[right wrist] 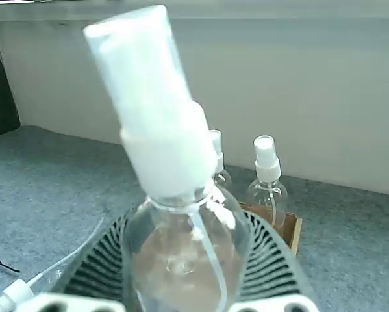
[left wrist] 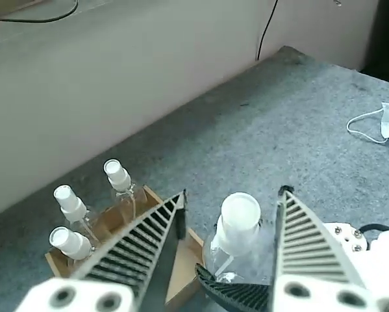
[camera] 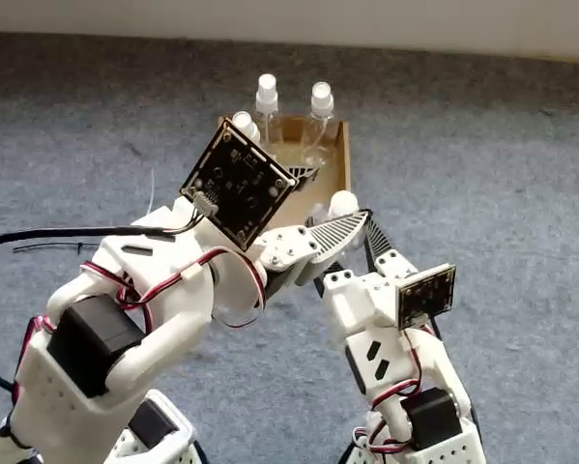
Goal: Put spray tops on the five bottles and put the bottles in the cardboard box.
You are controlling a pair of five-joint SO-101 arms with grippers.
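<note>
– Closest in the high view, what is that big white shape?
– That is the left arm (camera: 125,329), bent up over the grey table (camera: 502,145). Its left gripper (left wrist: 233,193) hangs with the fingers spread apart, one on each side of a white spray top (left wrist: 239,214), not closed on it.
– And the right arm (camera: 405,377)?
– Lower, beside it. The right gripper (right wrist: 191,234) is clamped on a clear bottle (right wrist: 181,257), with a ribbed jaw on each side of its belly. The white spray top sits on that bottle.
– Where is the bottle?
– Just beside the near end of the cardboard box (camera: 345,159). I cannot tell whether its base touches the table.
– Which way does it point?
– Its long axis is close to upright, spray top upward, but it leans compared with the ones in the box.
– What is in the box?
– Three other bottles (left wrist: 116,185), each capped with a spray top, standing straight with tops up.
– Anything smaller?
– A face mask (left wrist: 384,122) lies on the table, well apart from the box. A loose spray top (right wrist: 15,296) lies flat near the right gripper, its thin tube stretched along the surface.
</note>
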